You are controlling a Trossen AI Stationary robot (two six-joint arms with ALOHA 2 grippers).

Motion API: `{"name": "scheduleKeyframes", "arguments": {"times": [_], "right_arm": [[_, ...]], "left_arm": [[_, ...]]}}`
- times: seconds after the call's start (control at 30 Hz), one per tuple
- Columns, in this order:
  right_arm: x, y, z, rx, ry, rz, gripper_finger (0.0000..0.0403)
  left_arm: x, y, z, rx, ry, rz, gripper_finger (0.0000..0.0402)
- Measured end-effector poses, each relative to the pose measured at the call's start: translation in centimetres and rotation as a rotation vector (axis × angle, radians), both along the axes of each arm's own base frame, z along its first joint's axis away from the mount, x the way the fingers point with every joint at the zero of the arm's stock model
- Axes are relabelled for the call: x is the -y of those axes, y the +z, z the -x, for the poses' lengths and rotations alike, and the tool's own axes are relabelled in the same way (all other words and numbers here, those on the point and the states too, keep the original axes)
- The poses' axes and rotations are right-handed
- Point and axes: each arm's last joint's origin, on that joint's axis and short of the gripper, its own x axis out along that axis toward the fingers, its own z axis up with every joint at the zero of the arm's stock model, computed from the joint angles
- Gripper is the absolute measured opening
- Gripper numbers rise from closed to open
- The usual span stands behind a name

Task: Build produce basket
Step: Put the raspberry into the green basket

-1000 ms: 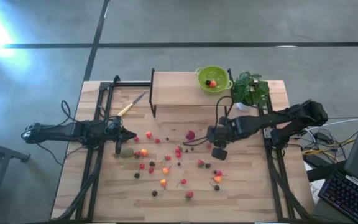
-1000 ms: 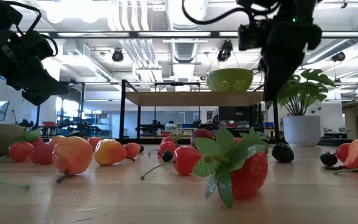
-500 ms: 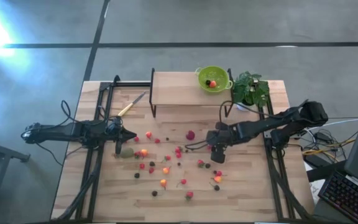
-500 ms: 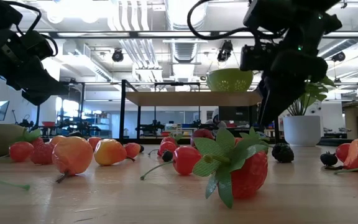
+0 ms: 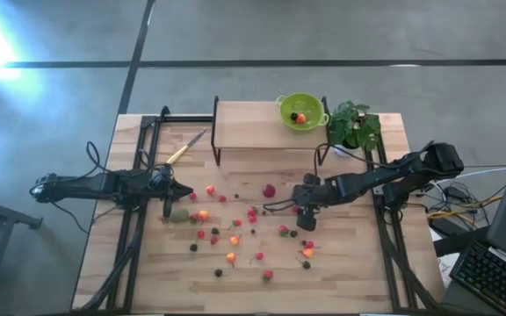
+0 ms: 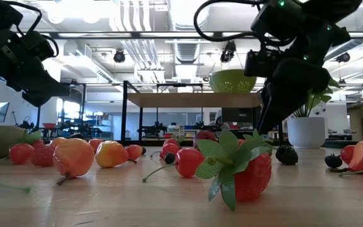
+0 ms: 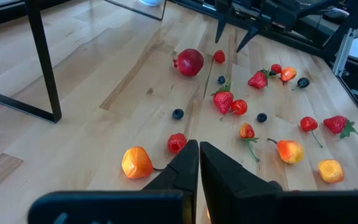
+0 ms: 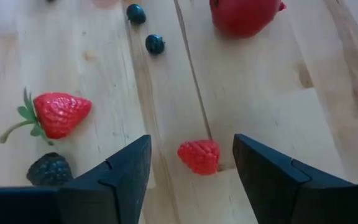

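Note:
The lime-green produce basket [image 5: 299, 112] stands on a raised wooden shelf [image 5: 249, 125] at the table's far side, with a few fruits inside. Small red, orange and dark produce lies scattered over the table [image 5: 235, 230], and a brownish-green kiwi [image 5: 179, 214] lies near the left. My right gripper [image 8: 191, 163] is open and points steeply down, with a red raspberry [image 8: 199, 155] lying on the wood between its fingers, untouched. It also shows as my right gripper [image 5: 303, 215] in the high view. My left gripper [image 7: 199, 155] is shut and holds nothing, hovering above the table's left part.
A potted plant [image 5: 354, 127] stands right of the shelf, and a yellow-handled knife [image 5: 185, 149] lies at the far left. Near my right gripper lie a strawberry [image 8: 58, 114], a blackberry [image 8: 50, 170], two blueberries [image 8: 155, 43] and a large red fruit [image 8: 244, 14]. Black frame rails [image 5: 139, 175] run along both sides.
My right gripper has come down toward the table over the raspberry and now points less steeply downward. The produce has stayed where it was.

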Motion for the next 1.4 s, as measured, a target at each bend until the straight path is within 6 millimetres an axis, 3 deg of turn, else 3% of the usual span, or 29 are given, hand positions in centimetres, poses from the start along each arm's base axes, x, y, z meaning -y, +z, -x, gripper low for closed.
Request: {"name": "scheduleKeyframes", "arguments": {"times": [0.47,1.1,1.4], "right_arm": [[0.4,-2.0,1.2,0.048,-0.041,0.062,0.0208],[0.5,-3.3,2.1,0.119,-0.069,0.035,0.0244],[0.5,-4.4,2.1,0.102,-0.060,0.030,0.0223]], "left_arm": [[0.0,0.0,0.0,0.000,0.000,0.000,0.0021],[0.0,0.0,0.0,0.000,0.000,0.000,0.0021],[0.0,0.0,0.0,0.000,0.000,0.000,0.0021]]}}
